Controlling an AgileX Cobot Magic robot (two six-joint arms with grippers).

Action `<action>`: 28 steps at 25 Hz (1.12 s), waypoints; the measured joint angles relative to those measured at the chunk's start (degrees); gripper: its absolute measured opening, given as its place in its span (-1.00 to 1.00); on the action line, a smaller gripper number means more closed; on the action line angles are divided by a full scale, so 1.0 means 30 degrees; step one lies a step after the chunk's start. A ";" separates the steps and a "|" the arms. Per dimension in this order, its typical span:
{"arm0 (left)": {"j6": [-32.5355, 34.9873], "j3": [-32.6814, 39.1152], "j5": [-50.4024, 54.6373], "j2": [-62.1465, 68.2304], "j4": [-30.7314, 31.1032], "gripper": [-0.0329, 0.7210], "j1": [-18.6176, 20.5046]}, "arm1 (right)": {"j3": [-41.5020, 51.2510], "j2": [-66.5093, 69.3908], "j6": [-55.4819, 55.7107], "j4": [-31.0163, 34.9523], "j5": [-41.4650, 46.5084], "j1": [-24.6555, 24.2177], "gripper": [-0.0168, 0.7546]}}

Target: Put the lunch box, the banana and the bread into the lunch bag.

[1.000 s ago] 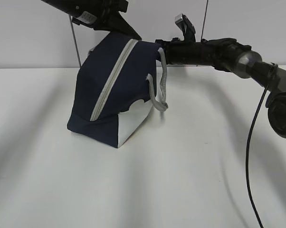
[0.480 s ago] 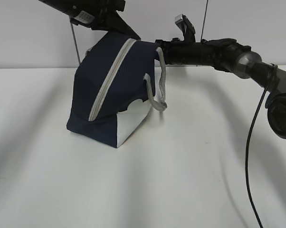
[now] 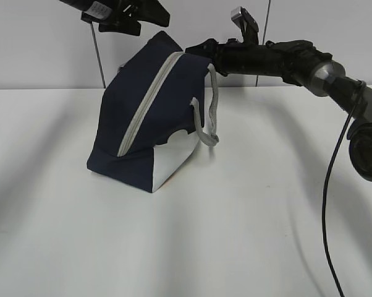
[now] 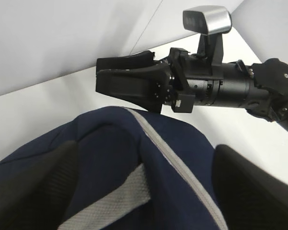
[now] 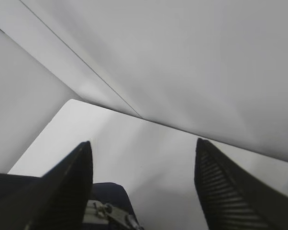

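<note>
- lunch bag (image 3: pixel 150 114) sits zipped on the counter (image 3: pixel 235 235)
- left end effector (image 4: pixel 144 191) spread just above the bag's top
- right end effector (image 5: pixel 144 187) spread too, gripping nothing, near the bag's top corner

Landmark: the lunch bag (image 3: pixel 150 117) stands zipped on the white table (image 3: pixel 248 235), the only thing on its surface.
In front of the bag: bare tabletop, wide room for a gripper to pass.
Left of the bag: bare tabletop out to the edge of view.
Right of the bag: low room is free; higher up the right arm (image 3: pixel 279 60) spans across.
Above the bag: crowded; the left gripper (image 3: pixel 150 11) hangs over its top, jaws spread, and the right gripper (image 4: pixel 122 81) sits just beside the top rear corner.
Bag's right side: a grey strap handle (image 3: pixel 209 117) hangs loose there.
Behind the bag: the wall (image 3: pixel 38 49) stands near.
</note>
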 joint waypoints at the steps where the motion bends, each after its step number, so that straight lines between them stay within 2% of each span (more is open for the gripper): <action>1: 0.0000 0.0000 0.0114 0.0000 0.0000 0.59 0.0074 | 0.0000 0.0000 -0.0079 0.0000 0.0000 0.0000 0.32; 8: -0.0071 0.0000 0.1329 0.0000 0.0902 0.53 0.0223 | 0.0000 0.0040 -0.0989 0.0481 0.0000 0.0000 0.36; 13: -0.1497 0.0000 0.1914 -0.0051 0.3080 0.52 0.0223 | -0.0067 -0.0394 0.0281 -0.2035 -0.0358 0.0000 0.37; 16: -0.2015 0.0000 0.2188 -0.0601 0.4210 0.52 0.0223 | -0.0067 -0.1359 0.0840 -0.2432 -0.1026 0.0000 0.37; 20: -0.2411 -0.0016 0.2890 -0.1704 0.4692 0.51 0.0237 | 0.0077 -0.2873 0.1688 -0.2427 -0.2419 -0.0086 0.37; 23: -0.2757 -0.0037 0.4173 -0.2178 0.5166 0.51 0.0237 | 0.1376 -0.4367 0.2139 -0.2427 -0.3398 -0.0251 0.37; 28: -0.4566 -0.0037 0.6141 -0.2581 0.6813 0.49 0.0237 | 0.6679 -0.8074 0.1974 -0.2427 -0.3262 -0.1000 0.37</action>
